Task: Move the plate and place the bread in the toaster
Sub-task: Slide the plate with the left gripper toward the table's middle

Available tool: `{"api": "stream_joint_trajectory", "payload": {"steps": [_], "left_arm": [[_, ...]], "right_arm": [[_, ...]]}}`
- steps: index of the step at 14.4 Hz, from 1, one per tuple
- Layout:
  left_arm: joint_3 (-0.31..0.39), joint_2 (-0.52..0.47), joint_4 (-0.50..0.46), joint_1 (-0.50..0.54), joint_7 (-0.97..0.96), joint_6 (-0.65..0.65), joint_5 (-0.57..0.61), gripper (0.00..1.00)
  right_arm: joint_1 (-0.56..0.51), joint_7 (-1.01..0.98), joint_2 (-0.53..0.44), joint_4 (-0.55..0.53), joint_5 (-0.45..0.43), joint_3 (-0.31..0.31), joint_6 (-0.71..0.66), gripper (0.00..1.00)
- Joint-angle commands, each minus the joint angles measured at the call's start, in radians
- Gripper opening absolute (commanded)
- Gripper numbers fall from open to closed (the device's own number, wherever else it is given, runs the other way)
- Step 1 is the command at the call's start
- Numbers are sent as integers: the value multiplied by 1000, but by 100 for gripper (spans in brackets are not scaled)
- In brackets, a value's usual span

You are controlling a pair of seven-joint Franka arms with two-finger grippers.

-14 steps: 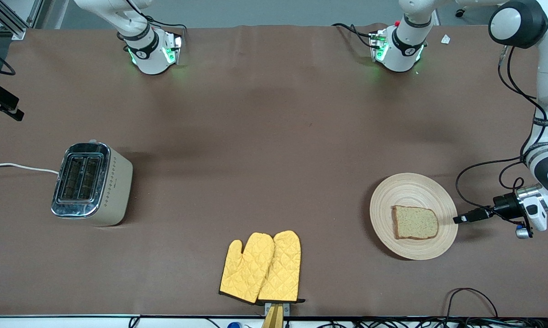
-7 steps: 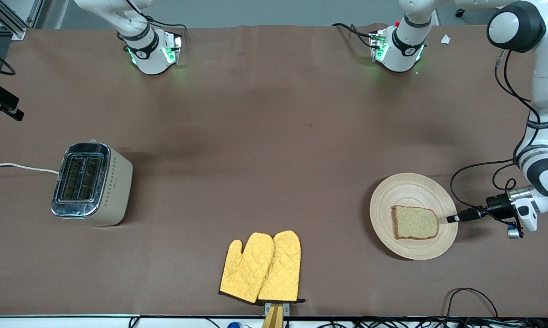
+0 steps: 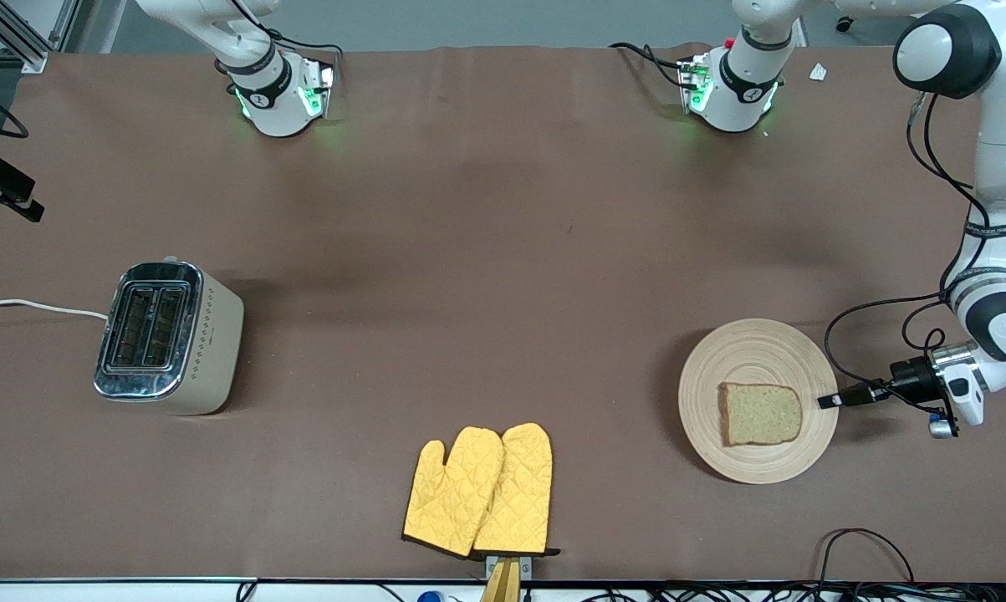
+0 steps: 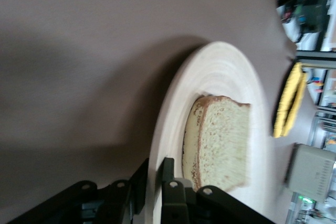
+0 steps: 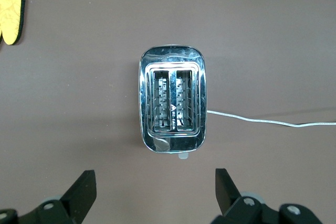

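The pale wooden plate [image 3: 745, 351] lies toward the left arm's end of the table, with the bread [image 3: 760, 414] flat on it. My left gripper [image 3: 829, 401] is shut on the plate's rim at the edge toward the left arm's end. In the left wrist view the rim [image 4: 220, 72] passes between the fingers of the left gripper [image 4: 155, 182], with the bread [image 4: 220, 140] just past them. The toaster [image 3: 168, 339] stands toward the right arm's end, slots up. My right gripper [image 5: 155, 192] is open and empty, high over the toaster [image 5: 172, 106]; its fingers show at the left edge of the front view.
A pair of yellow oven mitts [image 3: 479, 491] lies near the table's front edge, between toaster and plate. The toaster's white cord [image 3: 34, 307] runs off the right arm's end of the table. Loose black cables [image 3: 866, 543] lie at the front edge near the plate.
My left gripper has slid in over the plate's rim and shut on it. The plate and bread have shifted slightly. The toaster and mitts have not moved.
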Motion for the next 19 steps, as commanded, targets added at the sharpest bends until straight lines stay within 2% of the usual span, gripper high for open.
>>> {"api": "stream_joint_trajectory", "payload": {"steps": [1,7,10,13,16,19], "left_arm": [[-13,12,12,-9,16,9,-4,3],[-138,4,26,-12,26,5,4,1],[-186,1,31,-80,64,5,-2,0],[-278,10,32,-104,64,13,-4,0],[-289,4,34,-199,62,32,-7,0],[-286,7,29,-320,62,103,-138,0]], "right_arm": [[5,-5,-7,-1,1,0,-4,100],[3,-5,-7,-1,1,0,-4,100],[3,-5,-8,-1,1,0,-4,100],[-4,-7,-8,5,1,-3,-4,100],[-12,-5,-8,25,3,-11,-4,100],[-20,-5,-7,40,6,-9,-4,100]]}}
